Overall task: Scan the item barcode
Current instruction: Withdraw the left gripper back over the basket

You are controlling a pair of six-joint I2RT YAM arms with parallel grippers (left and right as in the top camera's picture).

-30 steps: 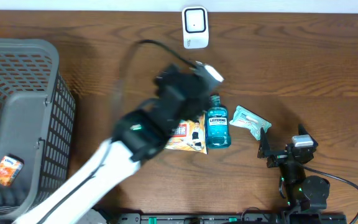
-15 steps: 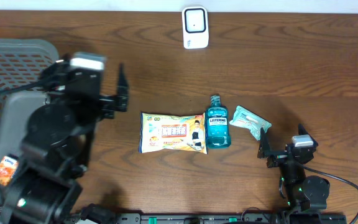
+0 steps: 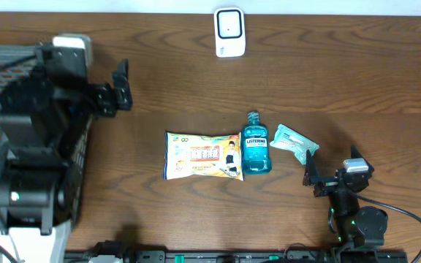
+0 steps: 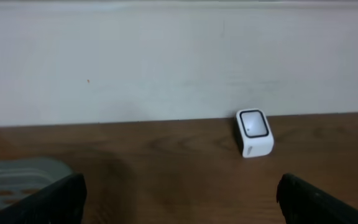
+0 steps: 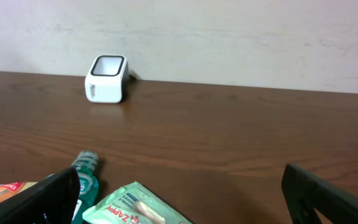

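Grey mesh basket (image 4: 17,169): low and to the left of the left claw (image 3: 125,86), mostly beneath the arm behind it; the claw tips reach past its edge over bare wood. Dark brown wooden table (image 3: 357,88): under both claws, running ahead of them to the wall. Off-white wall (image 4: 166,56): straight ahead of both claws, meeting the table's far edge. Black cable (image 3: 409,217): behind the right claw (image 3: 309,169), curving toward the near edge. Black rail (image 3: 232,256): along the near edge, behind both claws.

Even, dim light; wrist views soft (perhaps slightly defocused)
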